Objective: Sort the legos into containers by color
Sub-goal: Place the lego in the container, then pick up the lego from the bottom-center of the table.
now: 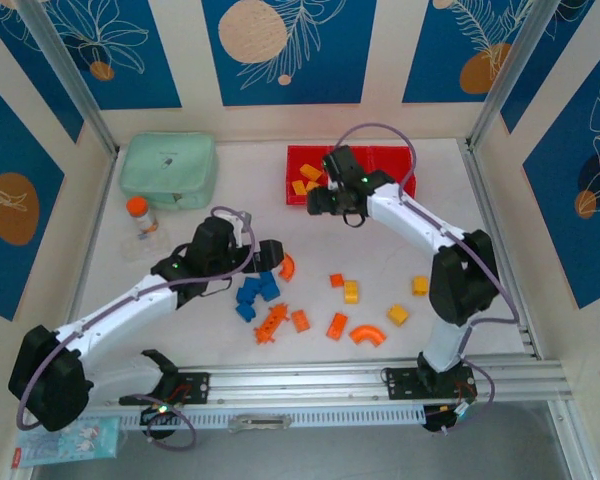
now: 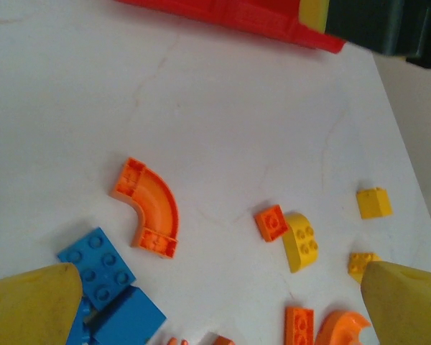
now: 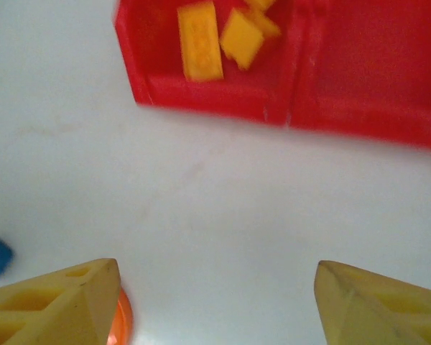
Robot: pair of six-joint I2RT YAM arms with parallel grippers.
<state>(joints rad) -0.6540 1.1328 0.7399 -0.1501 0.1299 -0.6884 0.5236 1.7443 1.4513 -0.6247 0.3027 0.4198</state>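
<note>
White table (image 1: pixel 245 190) — left gripper (image 2: pixel 219 287) stretched high over blue legos (image 1: pixel 257 293), right gripper (image 3: pixel 215 287) beside the containers (image 1: pixel 395 160) — both wide, empty.

Orange arch (image 2: pixel 149 207) just beside blue bricks (image 2: pixel 100 269) (left gripper (image 2: pixel 219 277) jaws apart).

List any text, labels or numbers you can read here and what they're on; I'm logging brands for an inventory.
No text can be read.
mint-green case: a small dark mark on its lid, too small to read.
pale blue packet, near left corner: print too blurred to read.
orange-capped bottle: no legible label.
</note>
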